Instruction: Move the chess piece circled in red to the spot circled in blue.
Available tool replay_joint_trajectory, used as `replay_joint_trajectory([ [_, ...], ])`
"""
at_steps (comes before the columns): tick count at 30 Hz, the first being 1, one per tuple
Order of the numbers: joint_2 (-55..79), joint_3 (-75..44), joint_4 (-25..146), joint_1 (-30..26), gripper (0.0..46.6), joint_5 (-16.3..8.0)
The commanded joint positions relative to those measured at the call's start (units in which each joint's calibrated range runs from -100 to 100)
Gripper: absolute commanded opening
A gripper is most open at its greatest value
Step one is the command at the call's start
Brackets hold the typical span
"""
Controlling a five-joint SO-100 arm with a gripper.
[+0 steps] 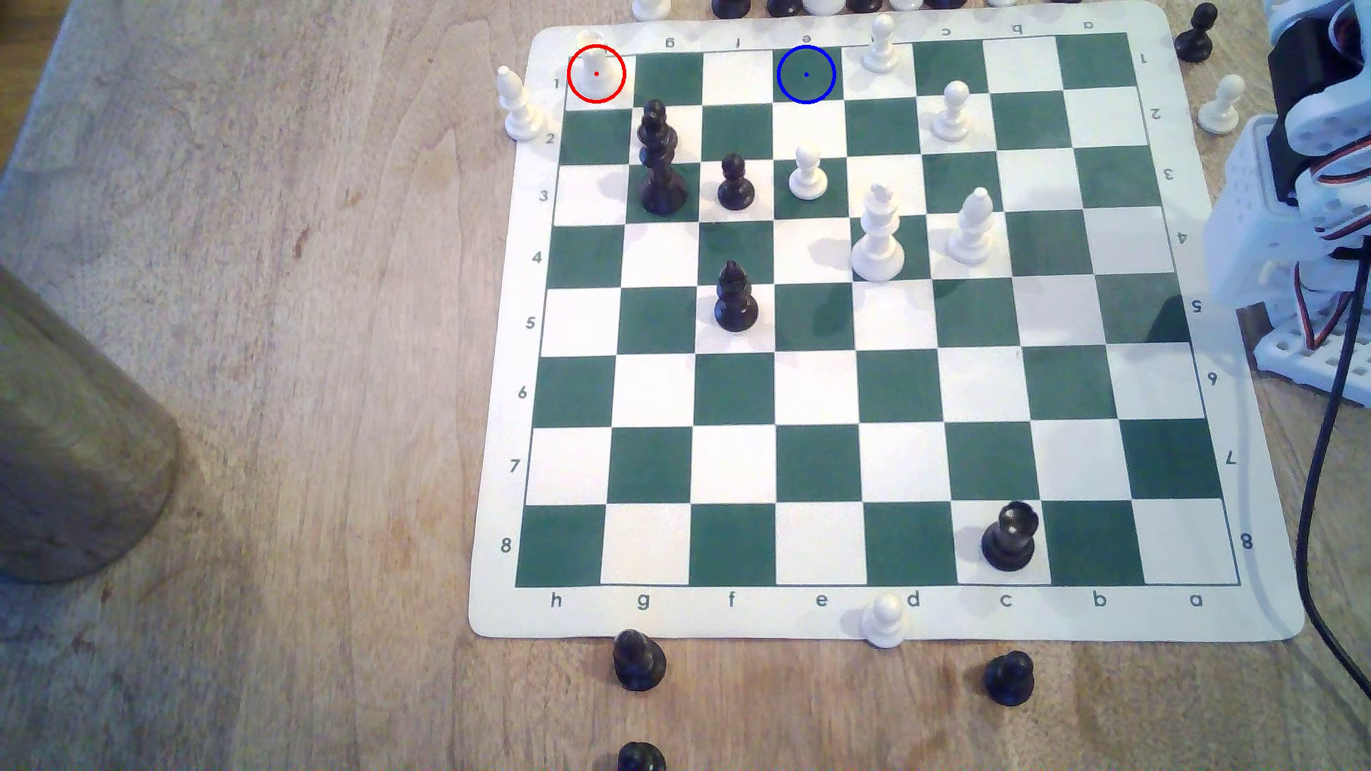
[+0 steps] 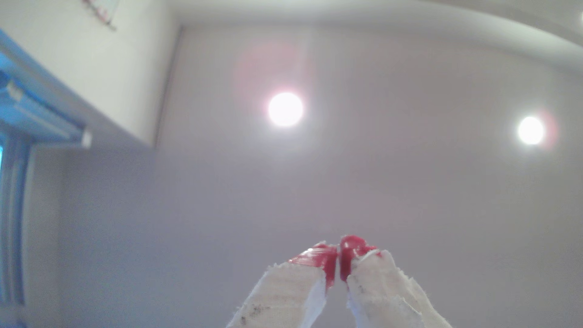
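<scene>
One small white plastic rook [image 1: 596, 68] is seen on the red-ringed corner square; one blue-ringed dark green square [image 1: 806, 74] lies three squares along (nothing between). The red-tipped claw [image 2: 339, 261] is pressed together, empty.

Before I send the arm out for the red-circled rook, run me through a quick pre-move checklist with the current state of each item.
1. Rook upright on the red-ringed white corner square: ok.
2. Blue-ringed dark green square free of pieces: ok.
3. Row between rook and target free: ok, both squares are bare.
4. Neighbours near the pick: not ok. A white bishop stands just off the board edge at the exterior view's left of the rook, and a tall black piece stands diagonally next to it.
5. Gripper empty: ok, red tips together with nothing between them.
6. Gripper aimed at the board: not ok, the wrist view looks up at ceiling lights.
</scene>
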Motion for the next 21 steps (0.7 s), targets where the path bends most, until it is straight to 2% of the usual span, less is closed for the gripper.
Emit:
replay_joint_trajectory([
  [1,0.1,1.2,4.9,-1.3,0.2,0.2],
  [10,0.1,-10.2,42.2,-1.2,0.2,0.2],
  [21,0.2,-24.3,83.0,4.1,0.2,-0.1],
])
